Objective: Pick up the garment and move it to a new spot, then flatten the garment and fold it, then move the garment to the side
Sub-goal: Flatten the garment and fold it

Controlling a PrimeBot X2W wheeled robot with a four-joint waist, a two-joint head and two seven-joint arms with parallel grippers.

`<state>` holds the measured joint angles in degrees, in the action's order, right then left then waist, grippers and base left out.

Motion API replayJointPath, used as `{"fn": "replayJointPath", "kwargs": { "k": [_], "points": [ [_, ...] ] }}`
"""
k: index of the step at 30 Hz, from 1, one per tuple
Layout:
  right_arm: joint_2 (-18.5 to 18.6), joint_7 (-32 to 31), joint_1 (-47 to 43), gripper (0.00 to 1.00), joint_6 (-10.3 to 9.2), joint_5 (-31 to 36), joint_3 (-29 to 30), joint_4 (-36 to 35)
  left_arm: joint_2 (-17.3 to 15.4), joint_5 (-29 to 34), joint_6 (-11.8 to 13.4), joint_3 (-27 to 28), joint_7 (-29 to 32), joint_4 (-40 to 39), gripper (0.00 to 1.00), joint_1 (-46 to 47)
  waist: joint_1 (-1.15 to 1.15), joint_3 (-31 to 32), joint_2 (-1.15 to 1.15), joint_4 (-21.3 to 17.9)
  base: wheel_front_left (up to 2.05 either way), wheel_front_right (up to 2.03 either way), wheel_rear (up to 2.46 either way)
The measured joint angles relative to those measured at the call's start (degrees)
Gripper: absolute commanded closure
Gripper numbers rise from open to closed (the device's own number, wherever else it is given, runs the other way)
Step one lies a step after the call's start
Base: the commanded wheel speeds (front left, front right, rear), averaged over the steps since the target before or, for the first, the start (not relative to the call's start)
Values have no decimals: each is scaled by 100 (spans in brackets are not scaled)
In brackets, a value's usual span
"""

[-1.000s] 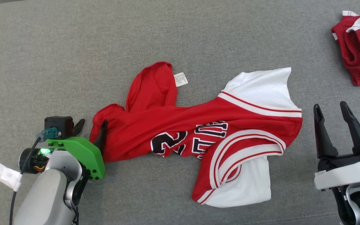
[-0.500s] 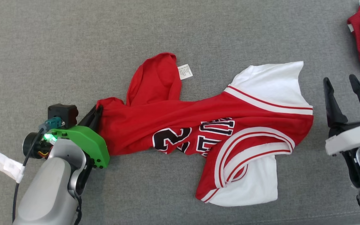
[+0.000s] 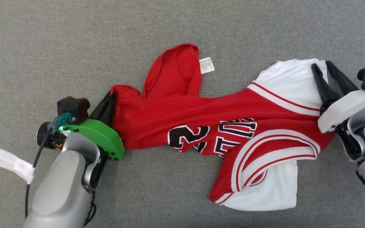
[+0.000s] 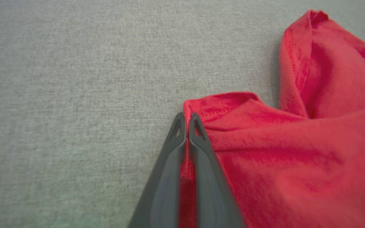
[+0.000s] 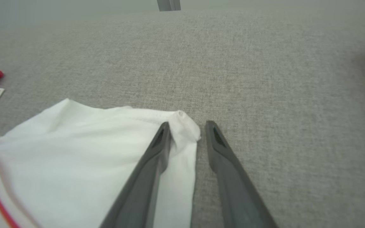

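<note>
Grey surface (image 3: pixel 74 47) holds garment (image 3: pixel 176 117), left end effector (image 3: pixel 112 94) clamped on it, right end effector (image 3: pixel 321 65) apart.

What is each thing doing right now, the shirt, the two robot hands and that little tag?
jersey: crumpled and twisted, lying on the grey surface.
left gripper: shut on the jersey's red edge.
right gripper: open, with the jersey's white corner between its fingers.
care label: sticking out of the jersey, printed side up.

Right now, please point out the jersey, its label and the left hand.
jersey (image 3: pixel 157 126), head view, red cloth left of the number.
label (image 3: pixel 207 65), head view, middle of the white tag.
left hand (image 4: pixel 186 116), left wrist view, between the fingertips.
</note>
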<state>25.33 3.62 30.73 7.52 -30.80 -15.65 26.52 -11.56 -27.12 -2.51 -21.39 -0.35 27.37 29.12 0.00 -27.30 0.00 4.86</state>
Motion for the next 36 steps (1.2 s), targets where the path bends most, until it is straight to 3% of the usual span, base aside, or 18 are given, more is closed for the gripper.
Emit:
{"fn": "replayJointPath", "kwargs": {
  "k": [4, 8, 17, 23, 29, 36],
  "points": [
    [97, 430, 7, 100, 2, -81, -133, -86, -11, -66, 133, 189, -345, -159, 100, -76, 0, 75, 0, -40, 0, 0, 0],
    [325, 910, 8, 100, 1, 13, 91, -501, -113, -22, 307, 338, -708, -800, 100, -172, 0, 217, 0, -83, 0, 0, 0],
    [487, 1107, -72, 100, 1, 753, 1378, -2685, -555, 365, 792, 690, -895, -3214, 100, -126, 0, 719, 0, -196, 0, 0, 0],
    [678, 452, 83, 100, 1, 1053, 2191, -4173, -948, 657, 966, 946, -433, -4633, 100, 534, 0, 1132, 0, -279, 0, 0, 0],
    [1085, -143, 688, 100, 2, 933, 2611, -4724, -1202, 715, 985, 1128, 103, -5113, 100, 1377, 0, 1453, 0, -350, 0, 0, 0],
    [1504, -454, 1399, 100, 2, 498, 2484, -4248, -1212, 505, 802, 1012, 467, -4556, 100, 2050, 0, 1447, 0, -395, 0, 0, 0]
  ]
}}
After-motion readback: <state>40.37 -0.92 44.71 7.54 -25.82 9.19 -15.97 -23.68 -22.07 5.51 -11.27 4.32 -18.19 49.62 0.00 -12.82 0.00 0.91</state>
